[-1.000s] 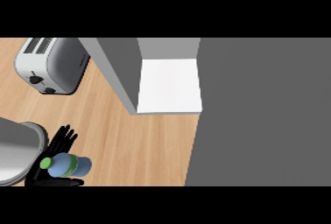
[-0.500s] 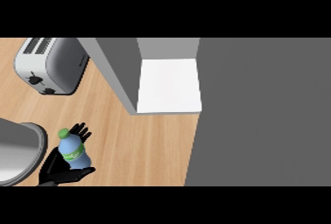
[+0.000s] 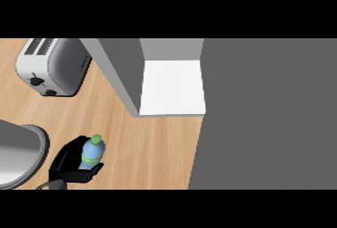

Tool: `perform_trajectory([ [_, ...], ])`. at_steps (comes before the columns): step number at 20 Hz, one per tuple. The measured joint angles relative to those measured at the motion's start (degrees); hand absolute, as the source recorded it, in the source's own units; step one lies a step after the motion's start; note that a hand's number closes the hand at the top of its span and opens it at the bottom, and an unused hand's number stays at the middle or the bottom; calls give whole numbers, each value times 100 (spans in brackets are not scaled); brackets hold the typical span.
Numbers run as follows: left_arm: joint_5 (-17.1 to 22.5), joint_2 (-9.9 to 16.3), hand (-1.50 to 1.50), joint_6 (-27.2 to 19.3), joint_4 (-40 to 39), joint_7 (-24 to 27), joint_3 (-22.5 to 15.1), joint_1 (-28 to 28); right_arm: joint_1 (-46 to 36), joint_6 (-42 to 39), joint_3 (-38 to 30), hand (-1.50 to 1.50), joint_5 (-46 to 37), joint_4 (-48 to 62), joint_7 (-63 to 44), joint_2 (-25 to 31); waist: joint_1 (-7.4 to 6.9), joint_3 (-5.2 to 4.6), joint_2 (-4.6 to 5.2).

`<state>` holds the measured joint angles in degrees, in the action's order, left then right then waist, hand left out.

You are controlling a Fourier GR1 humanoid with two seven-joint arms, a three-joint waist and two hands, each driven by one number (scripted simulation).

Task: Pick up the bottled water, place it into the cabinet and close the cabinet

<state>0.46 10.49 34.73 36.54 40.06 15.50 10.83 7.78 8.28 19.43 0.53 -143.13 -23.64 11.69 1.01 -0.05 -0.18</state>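
Left robot hand [image 3: 74, 161] is gripping the bottle [image 3: 92, 153] low over the table [image 3: 158, 147], with the cabinet [image 3: 172, 87] ahead

The fingers are curling round the lower body of the bottle, whose green cap is pointing up toward the open white shelf; the right robot hand is not showing. The risks I am judging from here: the bottle is leaning in the grasp and could be slipping during the carry, and the grey cabinet wall [image 3: 121, 73] is standing between the bottle and the shelf, so a straight path could be knocking it. The toaster [image 3: 54, 66] is sitting well apart at upper left
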Motion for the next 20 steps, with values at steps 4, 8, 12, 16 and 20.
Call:
perform_trajectory([
  [4,-178,-214,150,-604,200,393,-178,15,-9,-107,-323,-150,37,23,73,57,-24,2,8],
  [8,-178,-704,150,-1657,-14,550,-219,517,56,-256,-707,-150,94,23,136,153,40,2,20],
  [12,54,-917,150,-2042,-349,856,-420,858,229,-435,-1032,-150,180,58,306,154,25,3,20],
  [16,559,-998,150,-2004,-422,832,-689,1164,418,-647,-1444,-150,295,55,487,156,25,5,11],
  [20,1202,-1029,150,-2203,-415,684,-1315,1451,459,-847,-1825,-150,430,64,529,170,50,7,1],
])
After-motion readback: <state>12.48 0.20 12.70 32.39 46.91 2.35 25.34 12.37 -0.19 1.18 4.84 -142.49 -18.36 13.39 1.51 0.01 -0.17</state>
